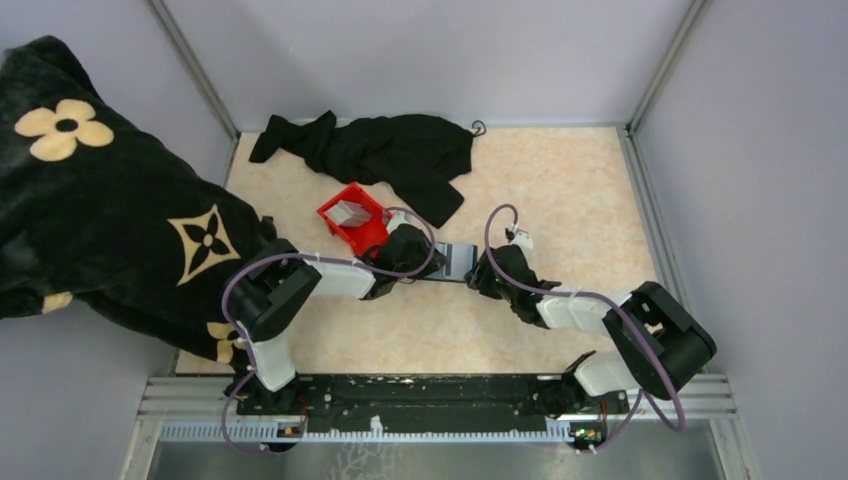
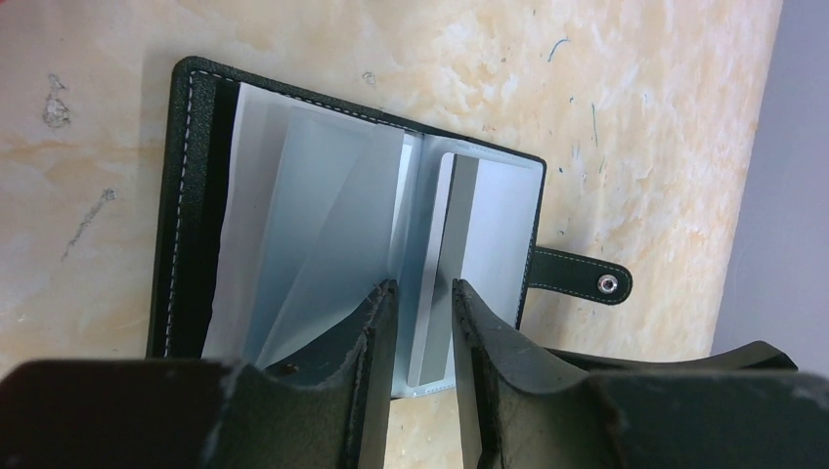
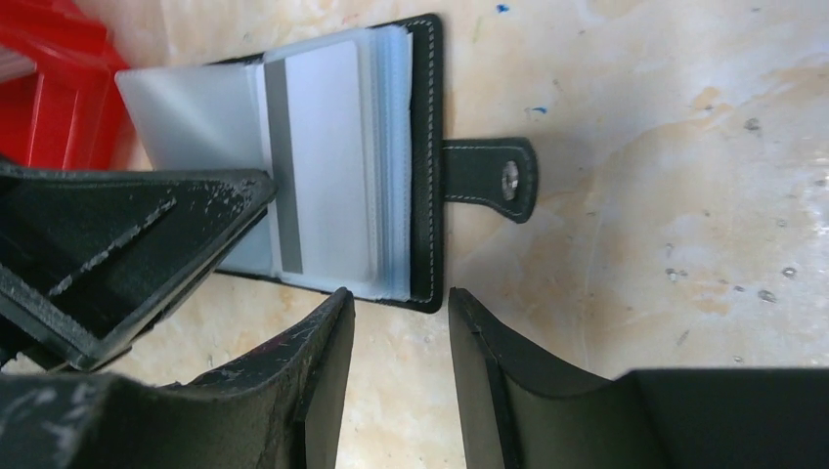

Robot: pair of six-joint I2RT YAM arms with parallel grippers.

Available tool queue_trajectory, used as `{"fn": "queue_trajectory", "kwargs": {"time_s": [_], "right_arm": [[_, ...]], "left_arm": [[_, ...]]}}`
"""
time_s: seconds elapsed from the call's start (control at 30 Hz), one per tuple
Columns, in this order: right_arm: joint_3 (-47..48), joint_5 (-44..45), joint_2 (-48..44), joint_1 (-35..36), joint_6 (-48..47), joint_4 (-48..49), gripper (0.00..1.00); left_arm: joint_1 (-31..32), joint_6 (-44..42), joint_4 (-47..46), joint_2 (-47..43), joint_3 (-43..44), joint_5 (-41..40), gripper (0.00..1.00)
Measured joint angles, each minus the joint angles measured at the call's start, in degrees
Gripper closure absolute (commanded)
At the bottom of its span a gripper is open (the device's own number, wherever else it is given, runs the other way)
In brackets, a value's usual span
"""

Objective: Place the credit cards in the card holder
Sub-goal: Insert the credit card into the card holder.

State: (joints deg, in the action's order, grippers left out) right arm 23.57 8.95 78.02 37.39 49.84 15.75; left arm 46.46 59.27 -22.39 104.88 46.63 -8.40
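The black card holder (image 1: 458,262) lies open on the table between my two grippers, its clear sleeves fanned out (image 2: 323,234) and its snap strap (image 3: 489,181) out to the side. A grey-white credit card with a dark stripe (image 3: 327,166) lies flat in the sleeves; it also shows in the left wrist view (image 2: 445,264). My left gripper (image 2: 420,285) hovers just over that card, jaws slightly apart, gripping nothing. My right gripper (image 3: 396,293) is open and empty at the holder's near corner. More cards stand in the red bin (image 1: 350,212).
The red bin (image 1: 372,235) sits just left of the holder, close behind the left gripper. A black garment (image 1: 390,155) lies at the back. A black blanket with cream flowers (image 1: 110,230) drapes over the left side. Walls enclose the table.
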Motion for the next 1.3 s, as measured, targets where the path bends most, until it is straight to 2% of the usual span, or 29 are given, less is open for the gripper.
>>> {"fn": "queue_trajectory", "kwargs": {"time_s": [0.3,0.67,1.03,1.3], "right_arm": [[1.3,5.1,2.8,0.0,3.0,1.5,0.59],[2.7,8.0,9.6,-0.2,3.8,10.3,0.59],[-0.3,2.9,14.1,-1.4,3.8,24.9,0.58],[-0.7,-1.1,17.4,-2.1,2.7,31.5,0.58]], "left_arm": [[-0.1,0.0,-0.6,0.0,-0.3,0.6,0.64],[-0.2,0.0,-1.3,0.0,-0.7,1.1,0.64],[-0.4,0.1,-2.5,0.2,-1.2,1.6,0.63],[-0.6,0.5,-2.8,0.3,-1.2,1.8,0.63]]}}
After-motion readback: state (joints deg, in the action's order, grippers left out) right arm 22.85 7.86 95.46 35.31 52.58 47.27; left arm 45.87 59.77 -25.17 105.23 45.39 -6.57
